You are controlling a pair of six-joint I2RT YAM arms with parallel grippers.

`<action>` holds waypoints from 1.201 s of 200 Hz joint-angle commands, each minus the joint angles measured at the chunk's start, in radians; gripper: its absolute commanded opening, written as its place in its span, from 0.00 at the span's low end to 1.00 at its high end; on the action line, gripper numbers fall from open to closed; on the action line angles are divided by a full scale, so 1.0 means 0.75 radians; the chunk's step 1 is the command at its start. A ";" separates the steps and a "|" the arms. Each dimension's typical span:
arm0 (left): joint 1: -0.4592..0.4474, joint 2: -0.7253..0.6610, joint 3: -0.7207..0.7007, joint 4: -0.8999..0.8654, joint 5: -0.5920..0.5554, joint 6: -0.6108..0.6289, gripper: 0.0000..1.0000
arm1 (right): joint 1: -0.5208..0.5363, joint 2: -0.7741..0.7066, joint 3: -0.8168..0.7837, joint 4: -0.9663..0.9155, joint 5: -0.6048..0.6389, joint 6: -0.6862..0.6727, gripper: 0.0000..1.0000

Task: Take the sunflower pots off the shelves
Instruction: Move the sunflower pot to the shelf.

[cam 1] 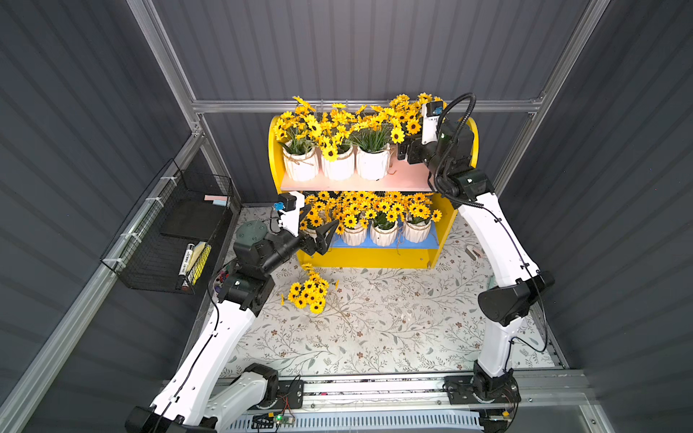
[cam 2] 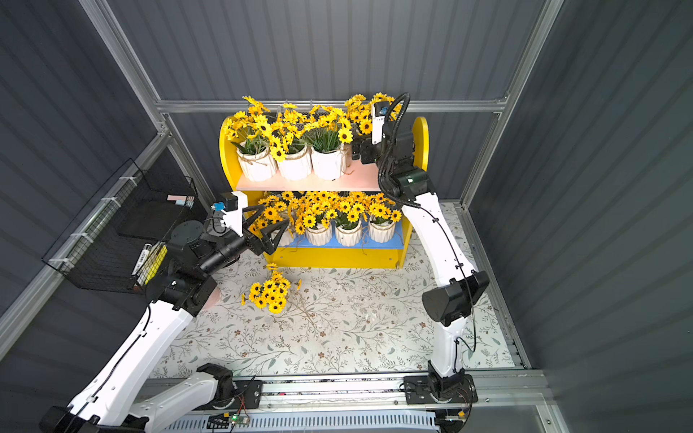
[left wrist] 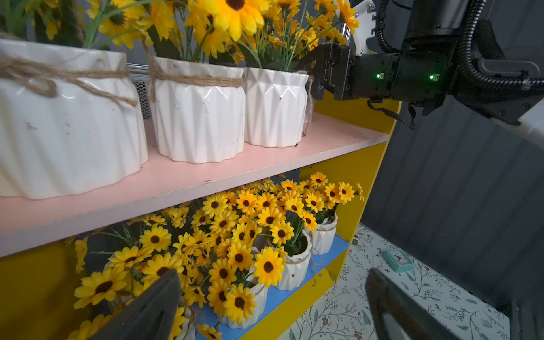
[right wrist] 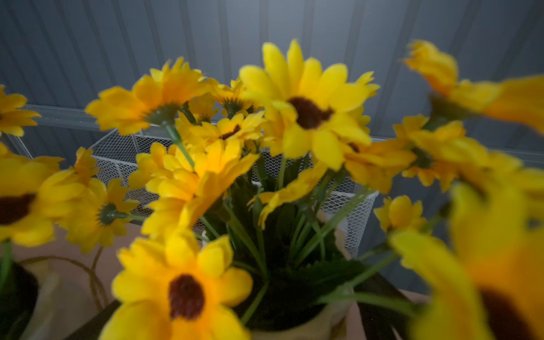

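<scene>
The yellow shelves hold sunflower pots on both boards. Three white ribbed pots stand in a row on the pink upper board. A further pot at its right end sits between the jaws of my right gripper, which is open around it; flowers hide the fingers. Several pots line the blue lower board. My left gripper is open at the lower board's left end, its jaws empty, in front of the shelves.
A loose bunch of sunflowers lies on the floral tablecloth in front of the shelves. A black wire basket with markers hangs on the left wall. A white mesh basket stands behind the upper pots. A small teal clock lies right of the shelves.
</scene>
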 commanded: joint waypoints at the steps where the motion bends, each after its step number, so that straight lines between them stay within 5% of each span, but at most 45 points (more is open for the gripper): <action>1: 0.005 -0.016 -0.017 0.026 -0.008 0.031 0.99 | -0.006 0.013 0.037 -0.018 0.022 -0.016 0.99; 240: 0.014 -0.018 -0.027 0.033 -0.014 0.041 0.99 | -0.010 0.106 0.040 0.082 0.078 -0.074 0.99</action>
